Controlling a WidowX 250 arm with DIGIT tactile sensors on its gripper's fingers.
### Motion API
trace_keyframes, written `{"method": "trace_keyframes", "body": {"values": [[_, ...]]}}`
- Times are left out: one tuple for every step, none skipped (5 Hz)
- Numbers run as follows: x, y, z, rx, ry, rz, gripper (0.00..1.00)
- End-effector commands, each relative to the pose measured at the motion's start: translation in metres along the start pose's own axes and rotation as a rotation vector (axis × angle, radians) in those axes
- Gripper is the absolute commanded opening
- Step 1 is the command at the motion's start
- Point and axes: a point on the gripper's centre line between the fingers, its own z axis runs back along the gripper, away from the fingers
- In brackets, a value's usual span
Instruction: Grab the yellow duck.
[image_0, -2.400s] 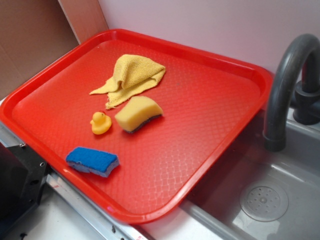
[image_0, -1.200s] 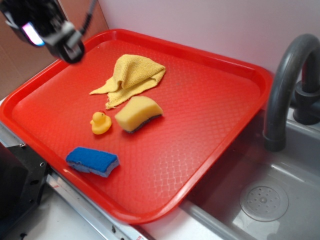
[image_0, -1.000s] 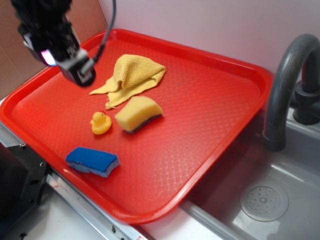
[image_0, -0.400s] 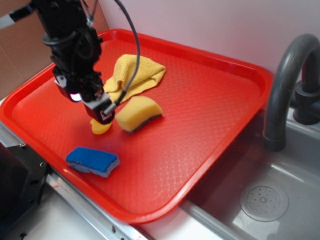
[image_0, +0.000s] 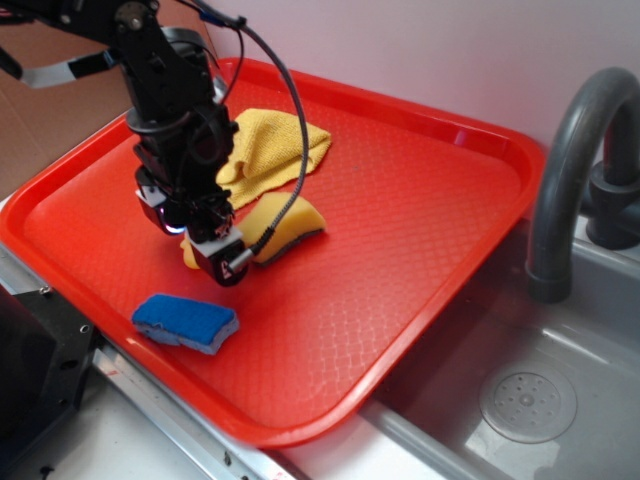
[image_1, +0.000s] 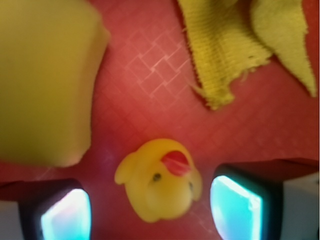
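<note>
Yellow duck (image_1: 159, 181): lower centre of the wrist view, on the red tray (image_0: 420, 210), lying between the two pincer fingers. Beak points toward the upper right of that frame. Left finger pad (image_1: 65, 217) and right finger pad (image_1: 235, 207) stand clear on either side, neither touching; the duck sits a little nearer the right pad.

Pincer (image_0: 205, 250): released, jaws spread wider than the duck. In the exterior view it hangs low at centre left and covers most of the duck (image_0: 188, 256).

Relation governing the grasp: the duck lies on the line between the pads, slightly toward the top of the frame from their tips. Judgement: a short further descent, then closure.

Yellow sponge (image_1: 45, 80): upper left of the wrist view, near the left finger; a possible snag.

Yellow cloth (image_1: 240, 45): upper right, apart from the duck.

Blue sponge (image_0: 186, 322): lower left of the exterior view, well apart.
</note>
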Motion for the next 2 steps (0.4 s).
{"method": "trace_keyframes", "body": {"values": [[0.0047, 0.0138, -0.0141, 0.056, 0.023, 0.056, 1.00], [0.0069, 0.0140, -0.0187, 0.046, 0.041, 0.041, 0.00]]}}
